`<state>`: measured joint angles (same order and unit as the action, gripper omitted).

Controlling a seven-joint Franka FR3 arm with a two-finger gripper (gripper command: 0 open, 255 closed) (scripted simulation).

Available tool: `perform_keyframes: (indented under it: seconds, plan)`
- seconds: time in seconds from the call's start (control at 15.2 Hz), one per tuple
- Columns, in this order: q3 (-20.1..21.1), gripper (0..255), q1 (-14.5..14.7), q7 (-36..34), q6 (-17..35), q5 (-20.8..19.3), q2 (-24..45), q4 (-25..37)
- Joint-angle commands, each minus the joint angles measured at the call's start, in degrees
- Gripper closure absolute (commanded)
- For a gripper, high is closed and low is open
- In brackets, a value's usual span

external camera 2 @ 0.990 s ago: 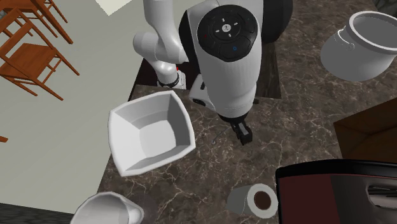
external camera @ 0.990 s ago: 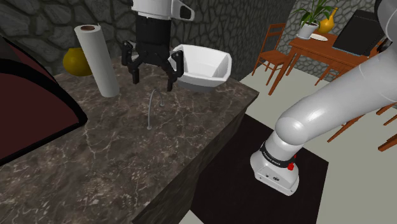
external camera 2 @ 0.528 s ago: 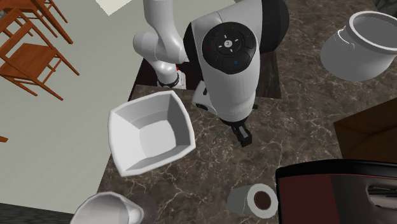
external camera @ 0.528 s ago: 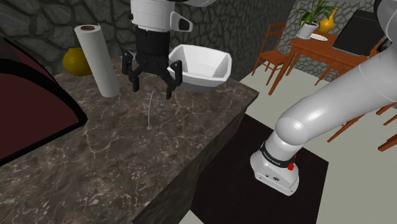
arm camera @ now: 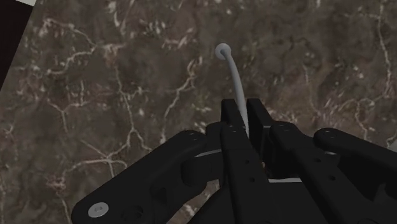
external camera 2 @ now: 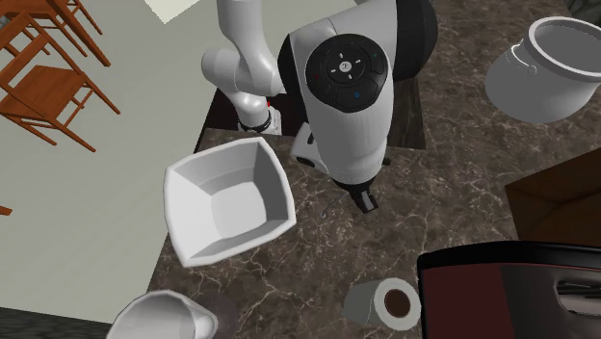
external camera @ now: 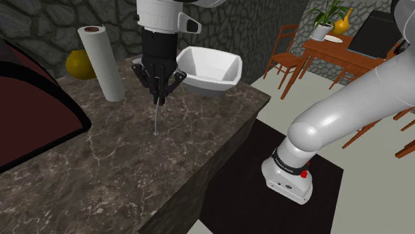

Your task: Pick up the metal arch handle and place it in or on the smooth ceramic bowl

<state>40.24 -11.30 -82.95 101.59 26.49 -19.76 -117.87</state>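
Marble counter [external camera: 133, 176] spreads across the shoulder view's lower left. We see the white arm [external camera: 346, 106] reach from lower right to top centre. White bowl [external camera: 225, 69] sits upper centre. Just left of it, the gripper [external camera: 158, 100] pinches the thin grey arch handle [external camera: 155, 121], whose lower end meets the counter.

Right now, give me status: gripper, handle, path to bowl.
Gripper shut on the thin grey handle. Handle upright, lower end on counter. White bowl just beyond; paper roll on the other side, off the path.
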Motion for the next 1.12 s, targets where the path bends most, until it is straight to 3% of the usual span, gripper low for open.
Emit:
perform_keyframes:
  seconds: [0.0, 0.33, 1.06]
  plan:
    - [0.0, 255, 0.0, 0.0, 0.0, 0.0, 0.0, 0.0]
    - [0.0, 255, 0.0, 0.0, 0.0, 0.0, 0.0, 0.0]
    - [-1.2, 255, -0.6, -2.2, -7.9, -1.2, 0.6, 8.7]
